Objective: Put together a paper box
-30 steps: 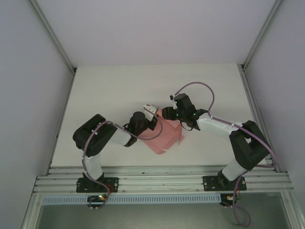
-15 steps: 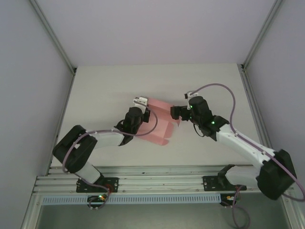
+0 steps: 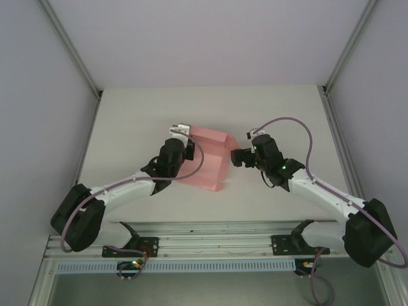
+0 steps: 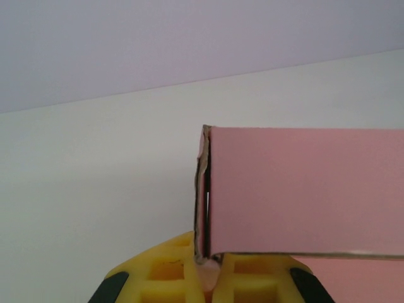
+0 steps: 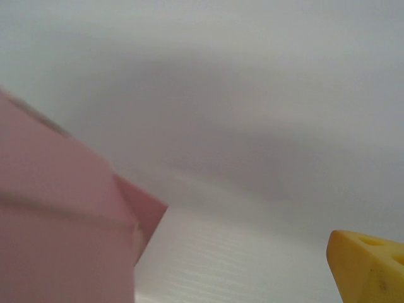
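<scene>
Two arms meet over the paper box (image 3: 207,162) at the middle of the white table (image 3: 127,121). From above, we see the plain pale pink card partly raised. Its far wall stands up and a panel lies flat toward the near edge. The left gripper (image 3: 180,131) sits at the box's far left corner. The right gripper (image 3: 237,157) is just beside the box's right edge, and purple cables (image 3: 290,124) loop over both arms.

The left wrist view gives us what the overhead one cannot. Its yellow fingers (image 4: 180,252) are pinched together on the foot of an upright card edge, where layers of card show at the corner and the pink wall runs off to the right. The blurred right wrist view offers a folded pink corner at lower left. A single yellow fingertip (image 5: 369,265) sits at lower right, apart from the card. Those jaws are wide apart.
</scene>
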